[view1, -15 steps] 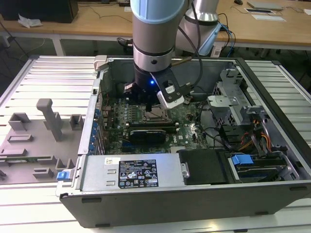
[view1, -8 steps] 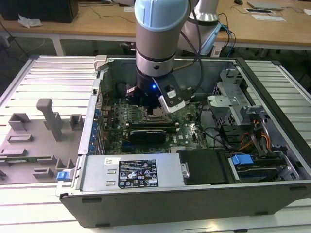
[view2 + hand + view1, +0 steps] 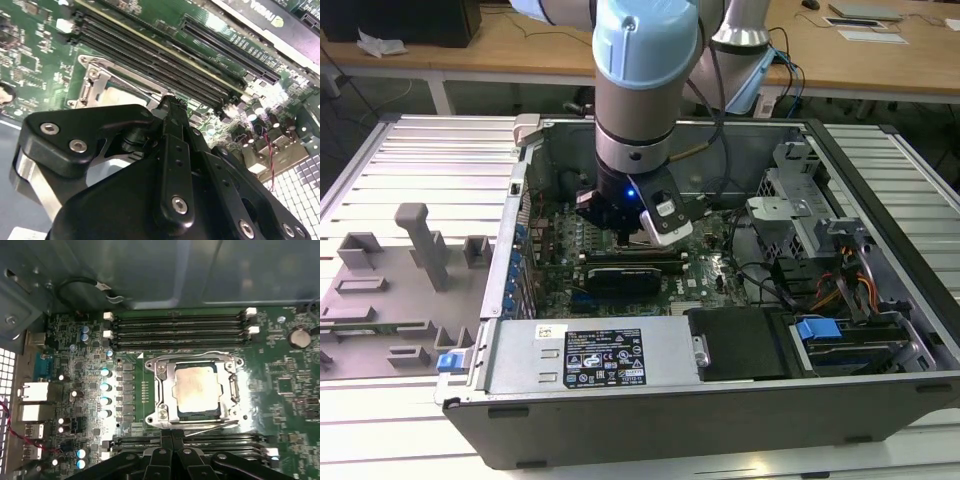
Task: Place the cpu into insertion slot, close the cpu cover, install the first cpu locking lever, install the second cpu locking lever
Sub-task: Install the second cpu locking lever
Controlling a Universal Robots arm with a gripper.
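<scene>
- Tool [image 3: 171, 436] hovering low over the green motherboard [image 3: 280, 385] inside the open PC case [image 3: 880, 190], fingers pressed together, clamped on nothing visible.
- In the first wrist view, fingertips [image 3: 165, 434] just beside the socket's near edge, by the thin silver lever [image 3: 212, 427] lying along that edge.
- CPU [image 3: 197, 389] seated flat in the insertion slot [image 3: 165, 412], dull silver top facing up.
- CPU cover [image 3: 170, 371] down over the chip, framing it on all 4 sides; chip top exposed through the window.
- A second thin wire lever [image 3: 195, 354] running along the socket's far edge, next to the memory slots [image 3: 175, 330].
- Cannot tell whether either lever is hooked under its catch.
- In the second wrist view, closed tool [image 3: 172, 107] in front of the socket; socket corner [image 3: 92, 80] and part of the chip [image 3: 117, 95] visible past it, black memory slots [image 3: 150, 55] beyond.
- In the exterior view, arm [image 3: 640, 90] reaching straight down into the case middle, tool [image 3: 620, 225] above the board, long black card [image 3: 630, 272] just in front of it.
- Case sitting on a slatted metal desk [image 3: 430, 150]; grey fixture blocks [image 3: 420, 250] on the desk at the exterior view's left.
</scene>
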